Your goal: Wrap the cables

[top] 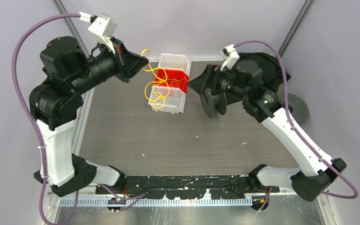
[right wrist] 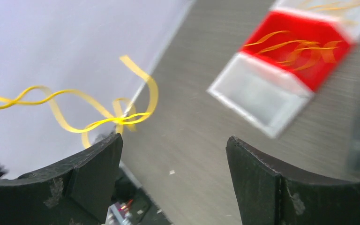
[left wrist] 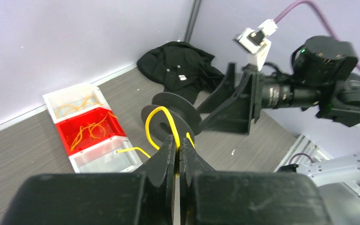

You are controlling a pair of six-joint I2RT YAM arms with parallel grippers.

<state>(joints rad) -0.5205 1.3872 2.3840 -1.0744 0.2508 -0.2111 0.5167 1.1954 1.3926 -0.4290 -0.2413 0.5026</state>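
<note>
Overhead, the left gripper (top: 139,61) pinched a yellow cable (top: 157,97) that trailed over the bins (top: 171,108). The right gripper (top: 193,85) sat opposite, beside a dark spool (top: 213,102). From the left wrist, the fingers (left wrist: 166,159) were clamped on the cable (left wrist: 161,115). From the right wrist, the fingers (right wrist: 98,154) stood wide and empty, with the cable (right wrist: 153,91) beyond them. Winding well would likely need steady tension and a secured spool.

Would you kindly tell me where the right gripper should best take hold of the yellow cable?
Probably the free loop of the yellow cable beyond the left gripper, approached from the right by the open right gripper. That loop stands in open air, steadied by the shut gripper; the rest hangs clear of the bins.
</note>
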